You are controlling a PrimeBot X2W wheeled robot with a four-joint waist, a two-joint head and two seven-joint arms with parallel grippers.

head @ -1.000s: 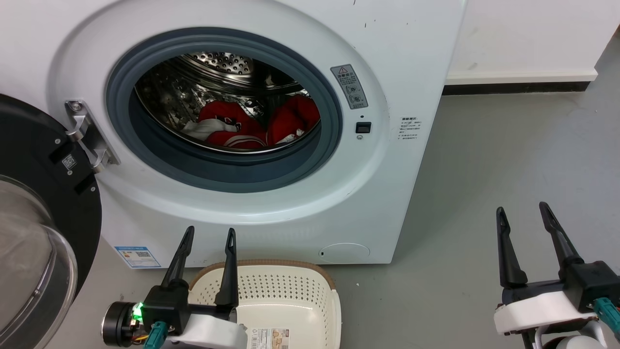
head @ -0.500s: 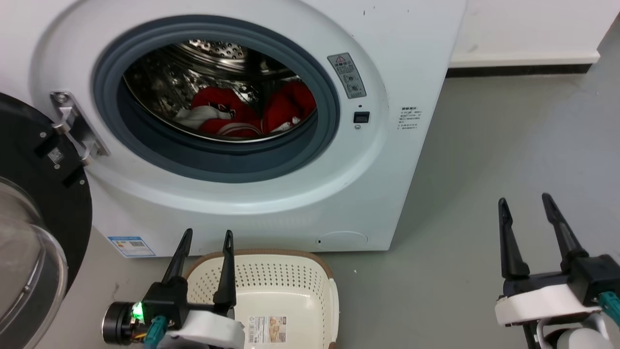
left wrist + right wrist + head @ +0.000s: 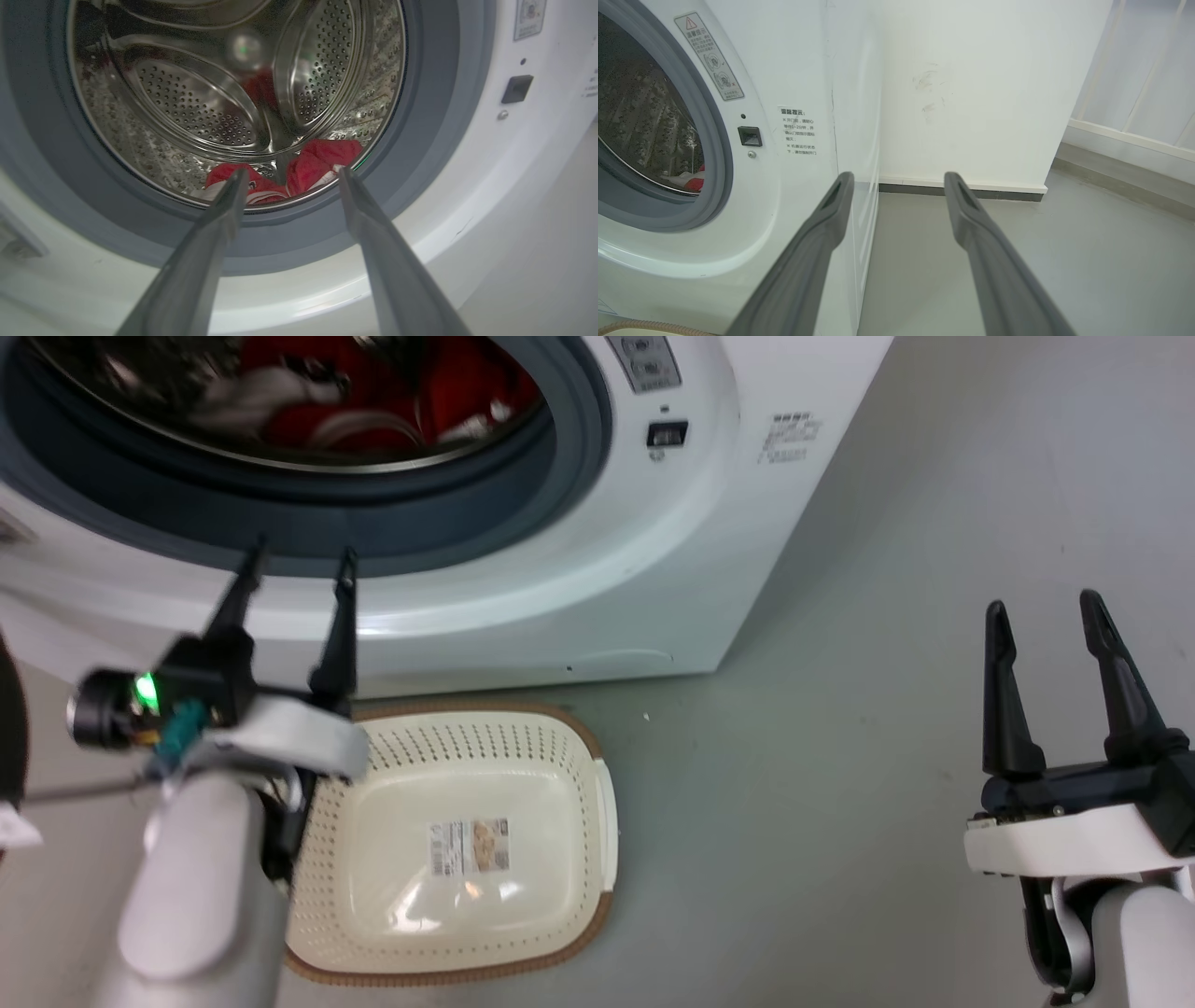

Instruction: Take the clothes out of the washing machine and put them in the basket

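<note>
The white washing machine (image 3: 653,569) fills the top left of the head view, its grey-rimmed porthole standing open. Red clothes (image 3: 373,401) with white trim lie at the bottom of the steel drum, and they also show as red clothes (image 3: 308,165) in the left wrist view. My left gripper (image 3: 299,565) is open and empty, its tips just in front of the porthole's lower rim, outside the drum. The cream basket (image 3: 597,803) sits empty on the floor below the machine. My right gripper (image 3: 1046,611) hangs open and empty over the floor to the right.
A grey floor (image 3: 887,709) spreads right of the machine. A white wall (image 3: 994,93) with a dark baseboard stands behind it. A label lies on the basket's bottom. The door's dark edge (image 3: 11,747) shows at the far left.
The head camera has tilted down and the picture has shifted, so the basket shows whole. My left gripper has moved from over the basket to the porthole's lower rim. Both grippers stay open.
</note>
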